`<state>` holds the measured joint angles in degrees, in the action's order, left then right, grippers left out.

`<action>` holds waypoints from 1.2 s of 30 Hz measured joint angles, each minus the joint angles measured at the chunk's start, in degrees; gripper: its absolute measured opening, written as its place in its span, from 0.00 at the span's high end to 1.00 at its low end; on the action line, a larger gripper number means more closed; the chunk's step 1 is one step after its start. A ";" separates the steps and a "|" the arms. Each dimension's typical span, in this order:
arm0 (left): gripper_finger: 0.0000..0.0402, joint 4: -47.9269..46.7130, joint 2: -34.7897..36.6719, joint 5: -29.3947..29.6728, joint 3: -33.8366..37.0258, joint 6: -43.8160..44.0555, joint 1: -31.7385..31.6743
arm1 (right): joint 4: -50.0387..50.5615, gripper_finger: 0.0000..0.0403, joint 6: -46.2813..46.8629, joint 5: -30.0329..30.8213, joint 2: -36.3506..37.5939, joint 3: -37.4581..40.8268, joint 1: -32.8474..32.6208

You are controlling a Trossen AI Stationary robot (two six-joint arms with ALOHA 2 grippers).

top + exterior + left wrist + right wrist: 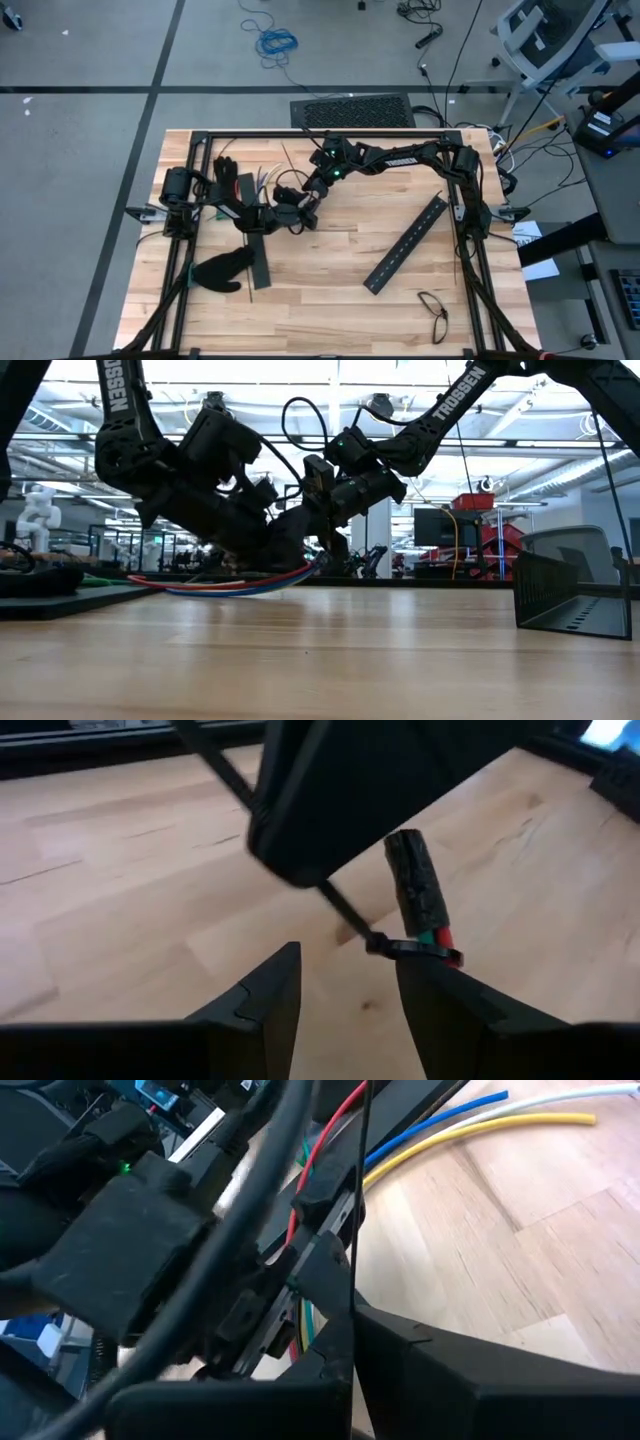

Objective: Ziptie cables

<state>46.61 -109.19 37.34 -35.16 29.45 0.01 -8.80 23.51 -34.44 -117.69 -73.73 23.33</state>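
Both arms meet over the worktop [330, 260] toward ten o'clock from its centre. The left gripper [345, 990] hovers low with its fingers released and parted; the taped end of the cables [420, 900], ringed by a looped ziptie [350, 920], lies just beyond the gap, apart from either finger. The right gripper [300, 205] is clenched shut on the ziptie, just at the left gripper's twelve o'clock. The cables' free ends fan out toward twelve o'clock.
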 joint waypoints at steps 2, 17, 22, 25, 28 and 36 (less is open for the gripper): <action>0.60 0.10 0.01 -1.54 0.00 0.13 0.00 | 0.06 1.00 0.00 -0.02 0.00 0.00 0.16; 0.77 1.01 0.00 -1.28 -0.02 0.27 0.22 | -0.14 1.00 0.86 0.19 0.00 0.02 0.72; 0.98 0.70 -0.31 -1.27 -0.04 5.41 -0.06 | -0.26 1.00 0.97 0.17 0.00 0.02 0.72; 0.99 -0.69 -0.68 -1.26 -0.05 8.49 -0.51 | -0.52 1.00 1.36 0.30 0.00 0.02 0.63; 1.00 -1.07 -0.68 -1.20 -0.07 9.19 -0.90 | -2.08 1.00 1.60 1.09 0.00 0.02 0.23; 1.00 -0.61 -0.68 1.67 -0.06 9.22 -1.18 | -4.04 1.00 4.35 1.17 0.00 0.00 -0.20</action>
<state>46.00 -109.86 39.00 -35.22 38.68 -1.17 -12.84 27.86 -33.27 -117.69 -73.73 23.14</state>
